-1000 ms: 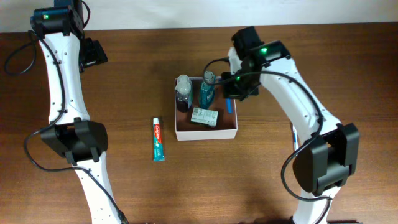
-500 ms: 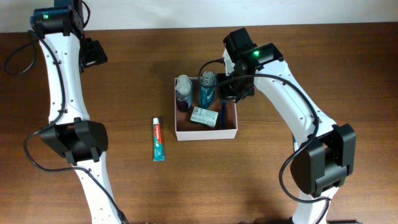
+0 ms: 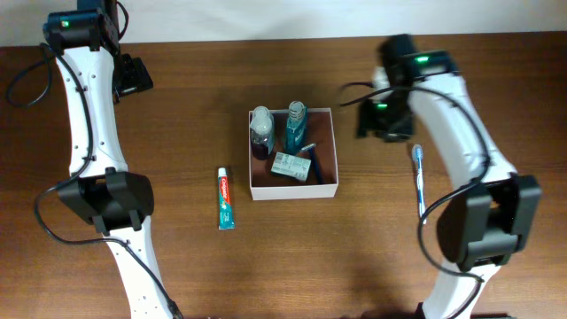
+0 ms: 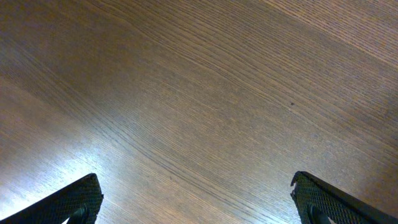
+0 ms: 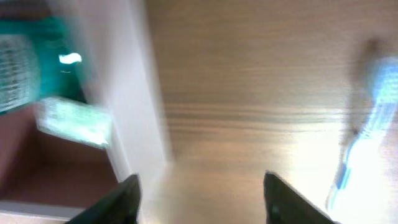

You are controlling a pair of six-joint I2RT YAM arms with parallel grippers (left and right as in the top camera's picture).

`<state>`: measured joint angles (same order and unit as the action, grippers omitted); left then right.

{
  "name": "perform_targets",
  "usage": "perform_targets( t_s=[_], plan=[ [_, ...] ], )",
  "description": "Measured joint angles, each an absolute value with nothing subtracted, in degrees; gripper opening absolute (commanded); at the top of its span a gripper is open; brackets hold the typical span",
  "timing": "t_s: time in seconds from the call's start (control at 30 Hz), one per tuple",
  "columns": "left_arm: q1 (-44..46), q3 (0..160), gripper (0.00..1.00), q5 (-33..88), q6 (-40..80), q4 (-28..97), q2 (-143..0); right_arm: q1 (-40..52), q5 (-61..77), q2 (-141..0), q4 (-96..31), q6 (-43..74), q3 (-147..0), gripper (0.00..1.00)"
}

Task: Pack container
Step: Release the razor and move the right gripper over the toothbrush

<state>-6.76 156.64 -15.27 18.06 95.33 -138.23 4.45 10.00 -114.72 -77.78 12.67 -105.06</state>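
The container (image 3: 294, 190), a white-walled square box with a reddish-brown floor, sits mid-table. Inside it stand a dark bottle (image 3: 261, 133) and a teal bottle (image 3: 294, 127). A green-and-white soap box (image 3: 291, 167) and a dark blue stick-like item (image 3: 314, 165) lie in it too. My right gripper (image 3: 376, 121) hovers just right of the box, blurred by motion. In the right wrist view it (image 5: 202, 199) is open and empty, with the box wall (image 5: 137, 93) at its left. My left gripper (image 4: 199, 205) is wide open over bare wood at the far left (image 3: 133, 75).
A toothpaste tube (image 3: 225, 198) lies on the table left of the box. A light blue toothbrush (image 3: 418, 177) lies to the right, also seen blurred in the right wrist view (image 5: 360, 149).
My right gripper opened, left the dark blue item lying in the box, and swung right, away from the box. The left arm has not moved.
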Motion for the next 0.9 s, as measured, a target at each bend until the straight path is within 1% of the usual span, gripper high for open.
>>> perform_targets(
  t_s=[0.07,0.2,0.27,0.37,0.47,0.57,0.77,0.9],
  plan=[
    [-6.76,156.64,0.99,-15.27,18.06,95.33,-138.23,0.58,9.82,-114.72,-80.90,10.33,-105.06,0.66],
    [-6.76,156.64,0.99,-15.27,18.06,95.33,-138.23,-4.32,8.60,-114.72,-86.26,6.76,-105.10,0.67],
    [-6.76,156.64,0.99,-15.27,18.06,95.33,-138.23,-6.07,7.20,-114.72,-88.95,5.54,-105.10,0.68],
    [-6.76,156.64,0.99,-15.27,18.06,95.33,-138.23,-7.57,3.77,-114.72,-92.68,4.62,-105.10,0.71],
    [-6.76,156.64,0.99,-15.27,18.06,95.33,-138.23,-8.23,0.99,-114.72,-94.06,4.01,-104.97,0.73],
    [-6.76,156.64,0.99,-15.27,18.06,95.33,-138.23,-8.32,-0.38,-114.72,-92.20,2.66,-103.33,0.79],
    [-6.76,156.64,0.99,-15.27,18.06,95.35,-138.23,-8.32,-1.50,-114.72,-80.58,0.16,-93.25,0.79],
    [-6.76,156.64,0.99,-15.27,18.06,95.33,-138.23,-8.32,-1.65,-114.72,-73.65,1.67,-88.20,0.79]
  ],
)
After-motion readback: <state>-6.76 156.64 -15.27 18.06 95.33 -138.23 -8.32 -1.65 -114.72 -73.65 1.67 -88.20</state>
